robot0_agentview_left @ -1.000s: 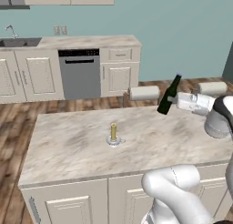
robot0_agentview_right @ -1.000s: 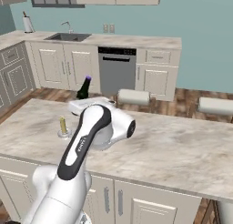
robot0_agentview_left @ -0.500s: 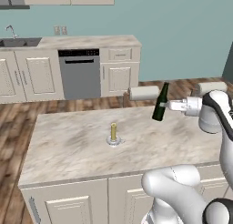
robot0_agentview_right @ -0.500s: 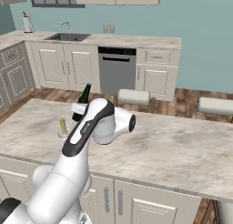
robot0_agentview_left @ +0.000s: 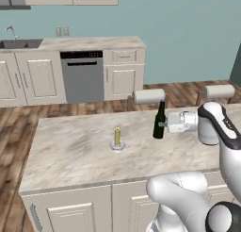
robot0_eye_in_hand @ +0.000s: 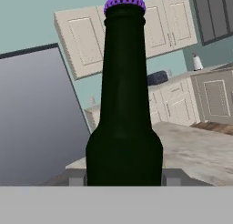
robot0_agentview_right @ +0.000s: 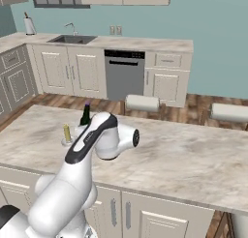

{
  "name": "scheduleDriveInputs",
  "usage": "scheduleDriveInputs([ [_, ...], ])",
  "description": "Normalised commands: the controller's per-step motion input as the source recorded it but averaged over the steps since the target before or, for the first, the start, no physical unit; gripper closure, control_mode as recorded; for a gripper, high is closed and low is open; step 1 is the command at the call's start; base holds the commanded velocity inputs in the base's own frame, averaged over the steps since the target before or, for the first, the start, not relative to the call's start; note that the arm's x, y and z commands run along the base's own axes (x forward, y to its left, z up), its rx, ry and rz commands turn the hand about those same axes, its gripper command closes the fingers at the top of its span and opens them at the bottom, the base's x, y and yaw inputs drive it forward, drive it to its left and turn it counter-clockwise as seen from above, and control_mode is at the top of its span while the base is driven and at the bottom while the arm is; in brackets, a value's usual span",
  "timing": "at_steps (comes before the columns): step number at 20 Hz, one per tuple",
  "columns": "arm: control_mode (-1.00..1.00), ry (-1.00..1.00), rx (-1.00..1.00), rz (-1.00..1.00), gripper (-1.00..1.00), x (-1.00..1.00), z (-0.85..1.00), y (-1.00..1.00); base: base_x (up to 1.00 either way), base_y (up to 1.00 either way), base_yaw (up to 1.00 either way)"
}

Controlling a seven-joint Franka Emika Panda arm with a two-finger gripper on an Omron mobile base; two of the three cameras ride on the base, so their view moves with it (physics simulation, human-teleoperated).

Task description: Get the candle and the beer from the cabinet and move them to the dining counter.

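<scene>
The beer (robot0_agentview_left: 160,121), a dark bottle with a purple cap, stands nearly upright at the right of the dining counter (robot0_agentview_left: 75,155). Its base is at or just above the marbled top. My gripper (robot0_agentview_left: 163,124) reaches in from the right and is shut on the bottle's body. In the hand view the beer (robot0_eye_in_hand: 124,118) rises between the fingertips (robot0_eye_in_hand: 75,176). The pale-yellow candle (robot0_agentview_left: 117,138) stands in its small silver dish, left of the bottle and apart from it. From the right base view the beer (robot0_agentview_right: 85,115) stands just behind the candle (robot0_agentview_right: 67,133), partly hidden by my arm. The cabinet is out of view.
Two white cushioned stools (robot0_agentview_left: 149,96) (robot0_agentview_left: 219,91) stand past the counter's far edge. A dishwasher (robot0_agentview_left: 82,75) and cream cupboards line the back wall, with a sink (robot0_agentview_right: 71,38) at the left. Bare counter top stretches left of and in front of the candle.
The beer was tilted and higher at the right. It has come down and to the left, toward the candle, and now stands upright. The candle has not moved.
</scene>
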Motion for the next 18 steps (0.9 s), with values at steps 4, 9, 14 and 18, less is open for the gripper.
scheduleDriveInputs([
  [4, -1.00, 0.00, 0.02, 0.00, 1.00, 0.04, -0.37, 0.09, 0.00, 0.00, 0.00],
  [9, -1.00, 0.00, 0.00, 0.03, 1.00, 0.00, -0.38, 0.15, 0.00, 0.00, 0.00],
  [14, -1.00, -0.02, -0.05, 0.09, 1.00, 0.07, -0.28, 0.02, 0.00, 0.00, 0.00],
  [18, -1.00, -0.12, -0.07, 0.10, 1.00, 0.03, -0.24, 0.01, 0.00, 0.00, 0.00],
])
